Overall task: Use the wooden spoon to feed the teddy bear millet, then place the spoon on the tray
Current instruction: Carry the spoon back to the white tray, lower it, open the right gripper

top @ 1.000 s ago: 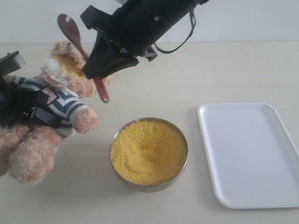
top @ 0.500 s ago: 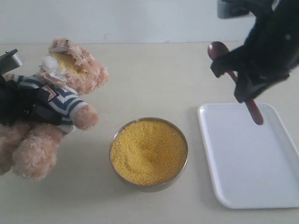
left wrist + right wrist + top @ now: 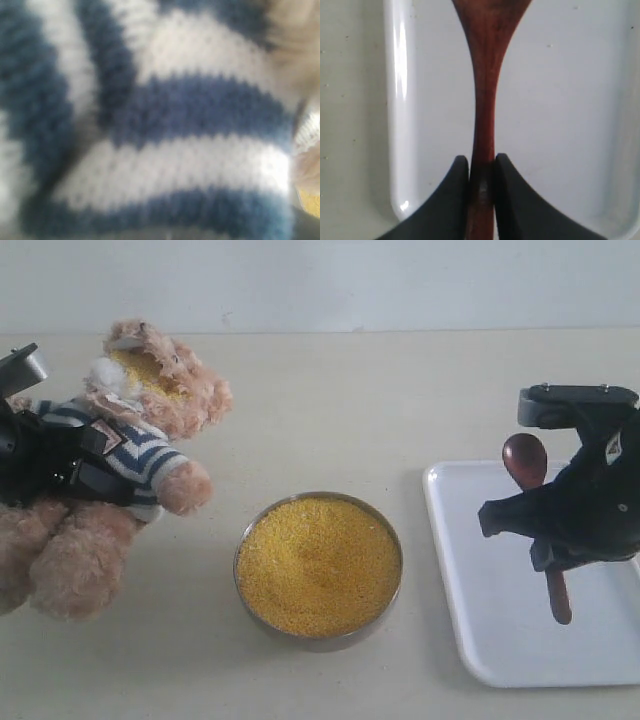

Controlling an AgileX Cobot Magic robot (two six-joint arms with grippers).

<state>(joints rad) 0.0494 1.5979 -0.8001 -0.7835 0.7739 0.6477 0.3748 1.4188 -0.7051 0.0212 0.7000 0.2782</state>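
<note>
1. The right gripper [image 3: 481, 162] is pinching right now: its two dark fingers [image 3: 454, 197] are pressing together on the slim handle of the wooden spoon [image 3: 485, 95], one on each side, with no gap showing.
2. The spoon is hanging over the tray [image 3: 480, 630], inside its rim. Its round bowl is sitting toward the tray's far edge and its handle end is pointing toward the near edge.
3. Whether the spoon is touching the tray's floor, I cannot tell.
4. The black body of the right arm is hovering above the tray's right half and is covering the middle of the handle in the exterior view.
5. Over on the other side, the left gripper [image 3: 112, 466] is clasping the teddy bear [image 3: 165, 395] around its striped torso. One dark finger is lying above the shirt and one below it, closing on the plush.
6. The left wrist view is showing mostly blurred navy-and-white stripes, pressed right up to the lens.
7. The bear is leaning back, well apart from the tray, with yellow grain lying on its face.
8. The millet [image 3: 318, 562] is filling the metal bowl [image 3: 240, 552], which is standing on the table [image 3: 330, 410] just beside the tray, between the tray and the bear.
</note>
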